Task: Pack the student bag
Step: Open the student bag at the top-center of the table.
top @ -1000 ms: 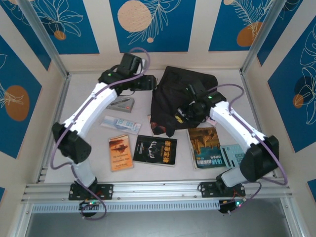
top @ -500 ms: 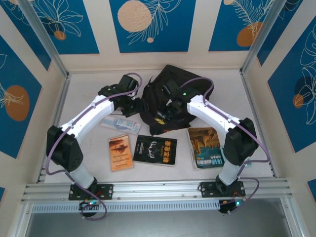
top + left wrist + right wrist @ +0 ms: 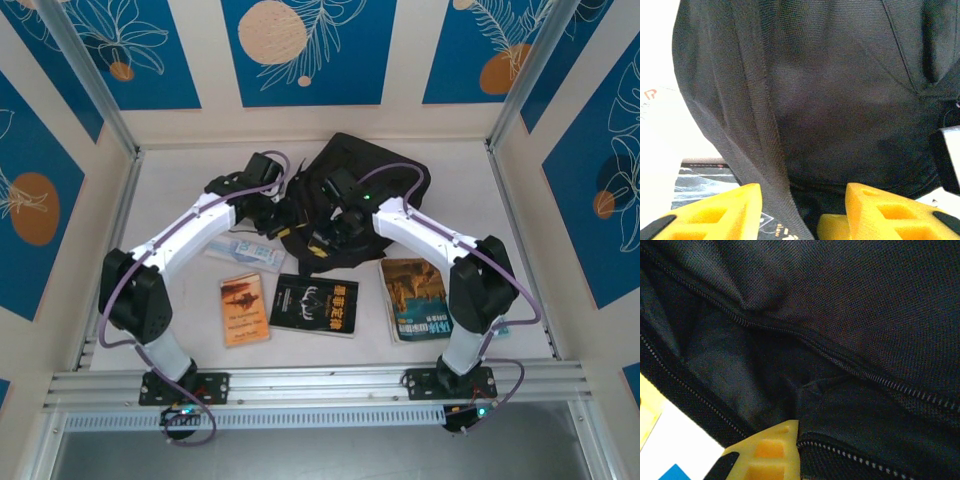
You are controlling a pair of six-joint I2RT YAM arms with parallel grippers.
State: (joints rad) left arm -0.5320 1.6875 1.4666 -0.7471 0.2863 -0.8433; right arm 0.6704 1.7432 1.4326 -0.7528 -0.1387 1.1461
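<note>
Student bag (image 3: 352, 158) sits at 12 o'clock on the table from my seat, just short of the far edge. It's a big soft black backpack in woven fabric, slumped and creased, not upright. In the overhead its bulk runs from 1 o'clock down toward 7 o'clock and is bunched at the near end. Left wrist view: I see a flat ribbed strap (image 3: 767, 130) running diagonally down the dark panel. Right wrist view: a zip track (image 3: 840, 360) runs 10 to 4 o'clock, with a second row of teeth below and a dark gap between. Contents: can't tell.
</note>
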